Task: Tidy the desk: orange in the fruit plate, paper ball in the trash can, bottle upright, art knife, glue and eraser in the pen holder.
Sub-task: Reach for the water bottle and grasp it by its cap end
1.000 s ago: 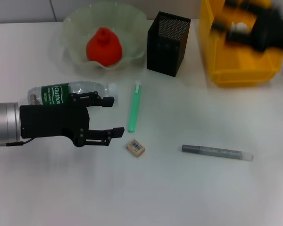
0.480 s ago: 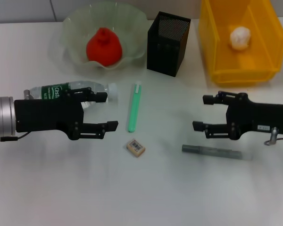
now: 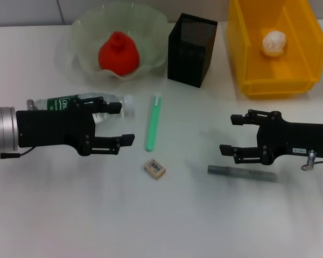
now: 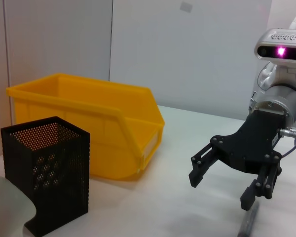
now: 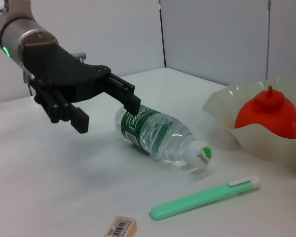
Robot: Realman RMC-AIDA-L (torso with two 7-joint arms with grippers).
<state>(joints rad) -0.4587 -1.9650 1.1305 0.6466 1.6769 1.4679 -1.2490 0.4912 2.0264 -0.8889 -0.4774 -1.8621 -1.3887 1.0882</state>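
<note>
Left hand (image 3: 117, 123) hovers open beside the lying bottle (image 3: 81, 103); righting it looks next, needing a squarer reach. Right hand (image 3: 230, 135) waits open.

Clear glossy plastic bottle (image 5: 160, 137); black metal mesh pen holder (image 3: 191, 50).

Open jaws of the left gripper (image 3: 124, 122) hang just beside the fallen bottle (image 3: 78, 103), with tabletop (image 3: 151, 220) stretching between it and the right gripper (image 3: 230, 135). The green art knife (image 3: 153, 122), eraser (image 3: 155, 168) and grey pen (image 3: 242, 173) lie scattered across that gap. Behind them, the pen holder (image 3: 191, 49) stands between fruit plate (image 3: 151, 24) and trash can (image 3: 247, 59).
</note>
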